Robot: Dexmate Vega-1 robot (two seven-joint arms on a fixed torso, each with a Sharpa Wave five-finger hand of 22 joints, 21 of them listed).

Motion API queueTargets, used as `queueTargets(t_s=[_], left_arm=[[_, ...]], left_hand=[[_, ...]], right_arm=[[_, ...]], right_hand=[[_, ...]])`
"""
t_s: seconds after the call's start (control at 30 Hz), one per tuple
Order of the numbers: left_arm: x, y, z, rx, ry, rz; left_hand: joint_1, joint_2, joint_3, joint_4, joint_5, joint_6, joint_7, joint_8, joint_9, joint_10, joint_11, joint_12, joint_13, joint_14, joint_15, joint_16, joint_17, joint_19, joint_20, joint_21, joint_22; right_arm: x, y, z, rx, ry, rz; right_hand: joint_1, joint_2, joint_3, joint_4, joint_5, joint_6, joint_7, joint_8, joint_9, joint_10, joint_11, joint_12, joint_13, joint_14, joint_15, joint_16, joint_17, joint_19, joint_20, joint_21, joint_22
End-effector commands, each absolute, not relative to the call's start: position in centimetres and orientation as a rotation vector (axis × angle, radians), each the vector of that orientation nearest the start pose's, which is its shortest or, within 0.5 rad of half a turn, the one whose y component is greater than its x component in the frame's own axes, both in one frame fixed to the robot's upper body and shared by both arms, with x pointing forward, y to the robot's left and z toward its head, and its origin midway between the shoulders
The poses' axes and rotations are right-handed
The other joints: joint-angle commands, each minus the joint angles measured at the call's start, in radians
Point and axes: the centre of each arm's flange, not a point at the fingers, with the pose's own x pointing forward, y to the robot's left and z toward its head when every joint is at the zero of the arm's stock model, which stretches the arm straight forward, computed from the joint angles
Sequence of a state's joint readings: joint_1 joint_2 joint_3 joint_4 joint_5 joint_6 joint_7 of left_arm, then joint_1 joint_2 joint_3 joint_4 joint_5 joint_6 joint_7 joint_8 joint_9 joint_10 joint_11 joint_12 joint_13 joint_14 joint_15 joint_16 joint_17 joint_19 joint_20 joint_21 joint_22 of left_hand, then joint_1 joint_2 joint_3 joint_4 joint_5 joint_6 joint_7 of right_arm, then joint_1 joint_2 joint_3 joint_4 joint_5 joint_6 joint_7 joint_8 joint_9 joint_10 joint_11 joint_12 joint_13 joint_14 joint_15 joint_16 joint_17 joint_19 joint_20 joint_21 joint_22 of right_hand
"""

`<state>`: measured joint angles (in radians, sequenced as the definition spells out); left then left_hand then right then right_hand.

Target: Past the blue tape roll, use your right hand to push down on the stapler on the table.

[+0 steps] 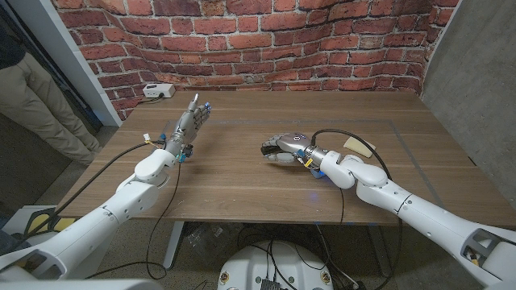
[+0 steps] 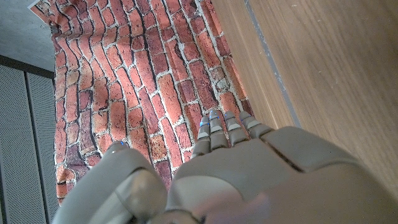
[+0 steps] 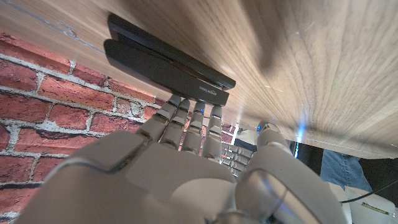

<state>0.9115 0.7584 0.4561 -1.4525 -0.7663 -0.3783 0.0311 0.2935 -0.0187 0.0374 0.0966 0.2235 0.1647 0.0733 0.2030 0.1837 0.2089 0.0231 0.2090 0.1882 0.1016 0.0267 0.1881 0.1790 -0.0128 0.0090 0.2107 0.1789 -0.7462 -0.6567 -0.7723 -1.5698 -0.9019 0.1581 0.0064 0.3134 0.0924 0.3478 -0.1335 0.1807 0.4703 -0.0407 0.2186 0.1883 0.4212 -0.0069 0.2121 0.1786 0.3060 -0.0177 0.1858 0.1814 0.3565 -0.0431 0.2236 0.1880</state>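
The black stapler [image 3: 163,61] lies on the wooden table [image 1: 242,181] in the right wrist view, just beyond my right hand's fingertips [image 3: 194,111]. These reach its near end; I cannot tell whether they touch it. In the head view my right hand [image 1: 284,147] hovers low at the table's middle, fingers stretched out together, and covers most of the stapler [image 1: 267,149]. A bit of the blue tape roll [image 1: 318,171] peeks out under my right wrist. At the left, my left hand [image 1: 192,121] is raised with its fingers forward and together, holding nothing.
A small white device [image 1: 157,91] sits at the back left corner. A beige flat piece [image 1: 357,145] lies beyond my right arm. A person's legs [image 1: 28,93] stand beyond the table's left edge. A brick wall [image 1: 266,40] closes the back.
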Motion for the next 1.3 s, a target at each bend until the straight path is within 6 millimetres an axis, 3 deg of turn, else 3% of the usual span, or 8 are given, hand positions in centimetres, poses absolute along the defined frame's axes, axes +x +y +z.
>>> queueTargets(t_s=[0.03, 0.33, 1.3], left_arm=[[61.4, 32.3, -2.8, 0.04, -0.632, -0.22], [61.4, 32.4, -2.9, 0.038, -0.63, -0.219], [61.1, 32.2, -2.4, 0.047, -0.64, -0.223]], left_hand=[[0.002, 0.004, -0.009, 0.001, 0.005, 0.01, -0.001, 0.001, 0.002, 0.012, -0.001, 0.0, 0.002, 0.009, -0.002, 0.002, 0.005, -0.004, 0.008, -0.001, 0.004], [0.003, 0.005, -0.01, 0.001, 0.005, 0.012, -0.001, 0.001, 0.002, 0.013, 0.001, 0.0, 0.002, 0.009, -0.003, 0.002, 0.005, -0.004, 0.009, -0.002, 0.004], [0.005, 0.008, -0.014, 0.001, 0.005, 0.015, -0.002, 0.0, 0.002, 0.014, -0.002, -0.001, 0.002, 0.011, -0.003, 0.002, 0.005, -0.003, 0.01, -0.002, 0.004]], right_arm=[[61.5, -12.1, -9.8, -1.774, -0.768, 0.364], [61.7, -12.2, -10.0, -1.776, -0.749, 0.366], [59.7, -12.1, -6.5, -1.719, -0.877, 0.286]], right_hand=[[-0.006, -0.003, 0.003, 0.001, -0.003, 0.018, 0.001, 0.011, 0.002, 0.009, -0.001, 0.008, 0.005, 0.007, 0.002, 0.002, 0.002, 0.011, -0.016, 0.005, 0.002], [-0.006, -0.003, 0.004, 0.001, -0.003, 0.026, 0.004, 0.011, 0.001, 0.011, 0.001, 0.009, 0.005, 0.007, 0.002, 0.001, 0.002, 0.01, -0.015, 0.005, 0.002], [-0.008, -0.002, 0.006, 0.002, -0.002, 0.029, -0.003, 0.006, 0.001, 0.022, -0.001, 0.01, 0.005, 0.017, 0.008, 0.002, 0.002, 0.016, -0.012, 0.006, 0.003]])
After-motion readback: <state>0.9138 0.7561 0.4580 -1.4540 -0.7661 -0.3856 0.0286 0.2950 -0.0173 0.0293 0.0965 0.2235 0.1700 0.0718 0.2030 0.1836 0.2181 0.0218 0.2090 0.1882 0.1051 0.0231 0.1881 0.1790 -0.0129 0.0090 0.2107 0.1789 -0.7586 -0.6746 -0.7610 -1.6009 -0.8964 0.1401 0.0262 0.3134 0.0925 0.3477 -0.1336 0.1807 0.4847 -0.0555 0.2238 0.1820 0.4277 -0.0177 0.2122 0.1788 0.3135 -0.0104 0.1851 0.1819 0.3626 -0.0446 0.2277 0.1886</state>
